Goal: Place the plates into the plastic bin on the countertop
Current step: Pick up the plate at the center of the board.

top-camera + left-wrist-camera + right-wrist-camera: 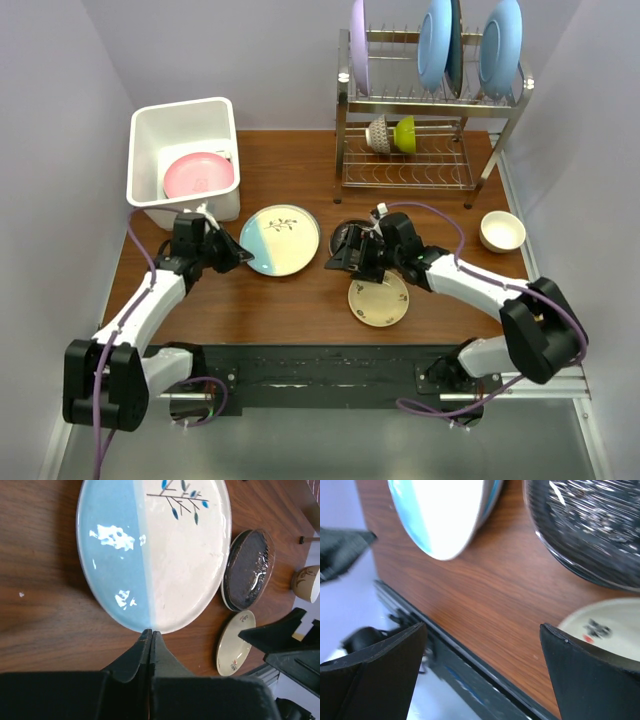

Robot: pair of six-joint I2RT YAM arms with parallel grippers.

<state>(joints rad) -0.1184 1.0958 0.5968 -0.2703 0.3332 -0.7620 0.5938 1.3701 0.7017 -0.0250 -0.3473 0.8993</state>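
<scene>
Pink plate (198, 174) lies flat in bin (180, 108). Your left claw (151, 632) is pinched together, tips at near rim of blue-cream plate (150, 550) on desk (300, 300), probably to nudge or lift its edge. Your right claw (482, 625) is spread wide near dark plate (590, 530), seemingly ready for pickup.

Pink plate (198, 175) flat in white bin (150, 160); blue-cream plate (279, 240), dark plate (248, 570), yellowish plate (378, 299) flat on countertop (290, 300).
</scene>
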